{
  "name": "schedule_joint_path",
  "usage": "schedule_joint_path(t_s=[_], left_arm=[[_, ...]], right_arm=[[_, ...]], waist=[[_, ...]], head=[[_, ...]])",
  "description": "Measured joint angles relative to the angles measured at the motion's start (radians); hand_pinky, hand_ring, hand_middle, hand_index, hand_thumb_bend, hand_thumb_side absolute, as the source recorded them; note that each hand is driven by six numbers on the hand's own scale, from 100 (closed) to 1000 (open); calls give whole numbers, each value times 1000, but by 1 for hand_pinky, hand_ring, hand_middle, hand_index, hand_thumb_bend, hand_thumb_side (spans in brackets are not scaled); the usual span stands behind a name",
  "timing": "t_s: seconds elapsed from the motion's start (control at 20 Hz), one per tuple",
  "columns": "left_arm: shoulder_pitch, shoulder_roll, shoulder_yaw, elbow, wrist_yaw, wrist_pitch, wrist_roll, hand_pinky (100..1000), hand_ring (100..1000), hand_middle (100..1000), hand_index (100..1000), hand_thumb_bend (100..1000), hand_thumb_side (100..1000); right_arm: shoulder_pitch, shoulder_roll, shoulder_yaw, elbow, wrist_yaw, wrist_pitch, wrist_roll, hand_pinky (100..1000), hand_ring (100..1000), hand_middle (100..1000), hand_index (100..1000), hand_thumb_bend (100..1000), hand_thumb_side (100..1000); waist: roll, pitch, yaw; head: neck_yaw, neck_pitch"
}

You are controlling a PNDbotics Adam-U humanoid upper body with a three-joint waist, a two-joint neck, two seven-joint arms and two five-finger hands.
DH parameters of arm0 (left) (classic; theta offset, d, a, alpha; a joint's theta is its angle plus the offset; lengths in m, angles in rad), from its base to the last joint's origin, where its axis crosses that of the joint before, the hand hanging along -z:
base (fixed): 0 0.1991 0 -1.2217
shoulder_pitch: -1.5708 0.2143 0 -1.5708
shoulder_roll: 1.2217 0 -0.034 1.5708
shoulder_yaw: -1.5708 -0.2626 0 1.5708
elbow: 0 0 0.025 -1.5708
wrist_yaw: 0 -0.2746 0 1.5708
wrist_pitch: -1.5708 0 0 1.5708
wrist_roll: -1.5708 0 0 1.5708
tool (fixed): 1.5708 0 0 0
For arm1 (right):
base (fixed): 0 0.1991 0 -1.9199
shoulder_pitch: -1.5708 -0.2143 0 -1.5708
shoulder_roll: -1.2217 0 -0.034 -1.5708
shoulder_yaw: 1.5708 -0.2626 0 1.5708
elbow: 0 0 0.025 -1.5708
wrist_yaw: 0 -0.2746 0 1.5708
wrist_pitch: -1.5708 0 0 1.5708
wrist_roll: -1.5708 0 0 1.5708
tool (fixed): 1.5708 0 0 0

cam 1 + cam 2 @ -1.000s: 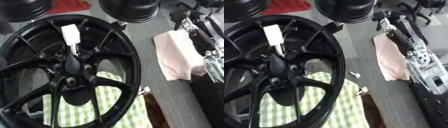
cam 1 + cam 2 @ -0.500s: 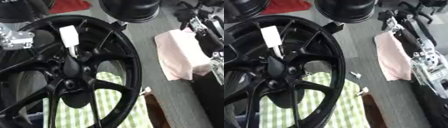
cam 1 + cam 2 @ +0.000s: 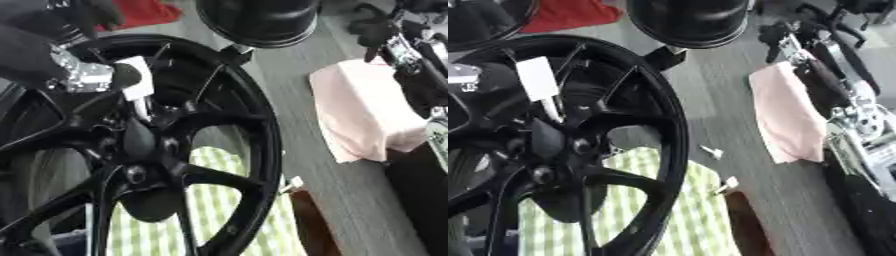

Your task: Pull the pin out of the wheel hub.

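Left eye view: the robot's left hand (image 3: 83,75) enters from 10 o'clock, black with a silver joint, and sits against the white tab at the wheel's upper spokes.
Left hand state: a dark fingertip (image 3: 125,76) overlaps the tab's left edge; whether the fingers pinch it or merely touch cannot be told.
Pin (image 3: 539,82): a white rectangular tab on a thin stem, standing in the hub just above centre, tilted slightly toward 11 o'clock, its lower end still in the hub.
Wheel hub (image 3: 546,145): the dark centre of a black multi-spoke wheel (image 3: 258,150) filling the left half of both views.
Beneath the wheel: a green-and-white checked cloth (image 3: 249,220), showing through the spokes at 6 o'clock.
Right hand (image 3: 859,130): silver and black, along the edge at 3 o'clock, well apart from the wheel; its fingers can be made out.
Beside it: a pink cloth (image 3: 363,115) lying on the grey carpet (image 3: 350,200).
At 12 o'clock: a second black wheel (image 3: 689,22) and a red cloth (image 3: 566,12).
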Motion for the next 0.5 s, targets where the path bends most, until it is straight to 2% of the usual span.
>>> schedule_joint_path(t_s=[0.5], left_arm=[[11,-23,-7,83,-70,26,27,915,794,789,861,539,534]], right_arm=[[-24,12,8,0,3,5,17,939,894,376,606,100,637]], waist=[[-2,50,-3]], head=[[14,-5]])
